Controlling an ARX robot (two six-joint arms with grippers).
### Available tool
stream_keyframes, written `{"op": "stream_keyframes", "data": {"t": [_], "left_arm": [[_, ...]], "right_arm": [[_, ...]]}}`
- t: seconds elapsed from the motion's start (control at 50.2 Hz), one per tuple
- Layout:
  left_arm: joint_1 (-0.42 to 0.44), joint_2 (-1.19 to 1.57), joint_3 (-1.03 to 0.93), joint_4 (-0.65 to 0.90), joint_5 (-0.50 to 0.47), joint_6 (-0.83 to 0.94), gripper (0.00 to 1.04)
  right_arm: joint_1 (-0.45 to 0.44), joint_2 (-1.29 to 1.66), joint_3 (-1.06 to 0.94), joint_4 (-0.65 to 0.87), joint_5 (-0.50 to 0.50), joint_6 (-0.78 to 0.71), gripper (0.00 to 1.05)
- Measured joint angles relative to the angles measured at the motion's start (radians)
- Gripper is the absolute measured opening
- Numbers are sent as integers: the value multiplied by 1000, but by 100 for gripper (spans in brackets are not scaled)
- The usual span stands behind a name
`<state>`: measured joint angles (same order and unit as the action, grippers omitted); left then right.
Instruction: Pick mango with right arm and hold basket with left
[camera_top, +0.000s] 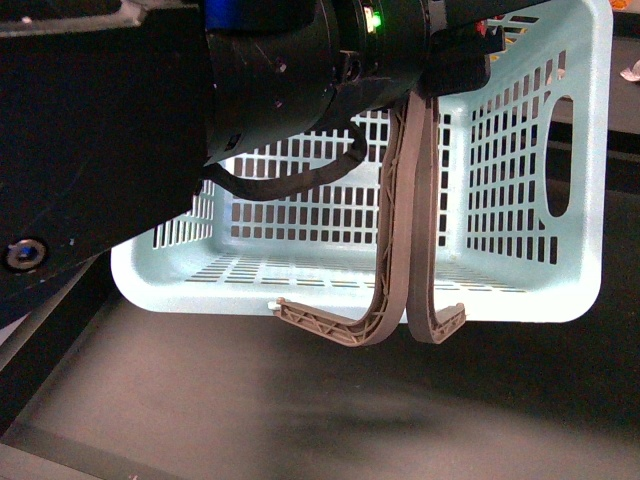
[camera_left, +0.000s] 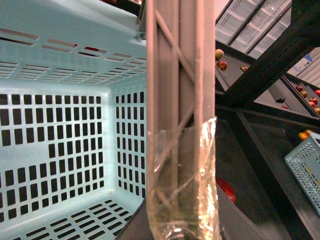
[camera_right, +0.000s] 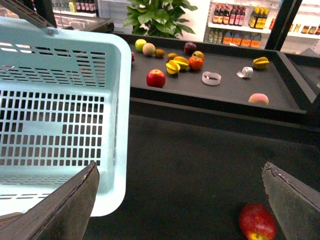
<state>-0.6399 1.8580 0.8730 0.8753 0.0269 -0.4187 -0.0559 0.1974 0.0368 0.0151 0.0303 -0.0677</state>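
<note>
The big black left arm (camera_top: 270, 80) fills the left side. The left fingers (camera_top: 458, 62) are clenched on the rim of the basket. The basket (camera_top: 585, 200) hangs from them, tipped so its open side faces the camera. There is nothing in the basket.

In the right wrist view the basket is on the left too. The right fingers (camera_right: 70, 205) are spread wide apart, with nothing between them. Under them is the dark counter (camera_right: 190, 165).

Farther back, a black tray (camera_right: 225, 95) holds loose fruit. From left to right there are yellow slices (camera_right: 177, 65), an orange (camera_right: 196, 63) and a peach (camera_right: 258, 99). A red fruit (camera_right: 257, 222) lies alone on the counter, near the right finger. I cannot tell which fruit is the mango.
</note>
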Motion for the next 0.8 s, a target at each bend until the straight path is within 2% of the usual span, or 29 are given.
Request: {"op": "stream_keyframes", "data": {"t": [0.1,0.279,0.597,0.797], "left_arm": [[0,0,0,0,2,0,7],[0,0,0,0,3,0,7],[0,0,0,0,0,0,7],[0,0,0,0,2,0,7]], "right_arm": [[-97,235,34,177,-80,-2,97],[-224,663,133,425,-145,10,97],[-336,1294,277,644,-171,20,97],[-400,1544,327,766,-159,23,97]]}}
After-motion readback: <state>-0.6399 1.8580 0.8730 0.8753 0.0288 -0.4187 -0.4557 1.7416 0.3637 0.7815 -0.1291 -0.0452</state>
